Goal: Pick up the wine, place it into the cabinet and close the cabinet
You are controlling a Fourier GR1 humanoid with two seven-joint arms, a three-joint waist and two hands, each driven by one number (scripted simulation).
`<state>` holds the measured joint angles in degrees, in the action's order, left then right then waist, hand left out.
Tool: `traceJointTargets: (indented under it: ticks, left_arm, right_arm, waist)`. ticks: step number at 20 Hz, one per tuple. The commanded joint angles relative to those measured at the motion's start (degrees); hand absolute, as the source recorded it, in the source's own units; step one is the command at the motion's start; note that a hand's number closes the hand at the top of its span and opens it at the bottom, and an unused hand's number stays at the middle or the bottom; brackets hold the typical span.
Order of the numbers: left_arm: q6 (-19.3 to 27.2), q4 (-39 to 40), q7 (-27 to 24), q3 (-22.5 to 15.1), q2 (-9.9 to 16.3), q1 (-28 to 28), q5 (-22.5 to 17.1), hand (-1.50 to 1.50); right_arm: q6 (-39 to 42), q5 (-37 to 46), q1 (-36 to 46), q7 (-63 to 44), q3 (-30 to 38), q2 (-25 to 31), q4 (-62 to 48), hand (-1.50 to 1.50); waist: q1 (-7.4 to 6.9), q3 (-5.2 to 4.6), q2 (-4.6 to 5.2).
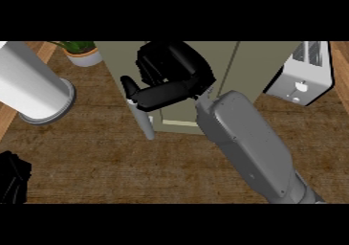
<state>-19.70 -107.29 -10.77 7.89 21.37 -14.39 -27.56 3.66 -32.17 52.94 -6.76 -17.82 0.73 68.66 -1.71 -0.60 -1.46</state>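
r hand [173,72] curled, l hand [11,177] low

No readable text, label, brand, number or sign shows on anything in the head view

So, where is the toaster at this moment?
In the head view the toaster stands at the upper right of the counter, right of the cabinet and beyond the right hand.

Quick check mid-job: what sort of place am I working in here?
Most likely a kitchen counter: a wood-grain countertop carrying a toaster, a small potted plant and a pale green cabinet.
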Motion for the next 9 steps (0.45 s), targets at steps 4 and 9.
traceJointTargets:
  ticks: [4, 9]
  left_arm:
    - [-1.50, -1.45, 0.24, 0.93, 0.58, -0.76, -1.09, 1.50]
    - [-0.72, 1.27, 1.29, 1.32, 0.41, 1.49, -1.60, 1.50]
  right_arm:
    - [0.57, 1.81, 1.65, 2.92, 5.95, 4.87, -9.91, 1.50]
    - [2.90, 1.08, 1.89, 2.83, 6.11, 5.19, -11.46, 1.50]
  waist:
    - [-0.04, 0.59, 1.89]
    - [0.72, 0.55, 2.04]
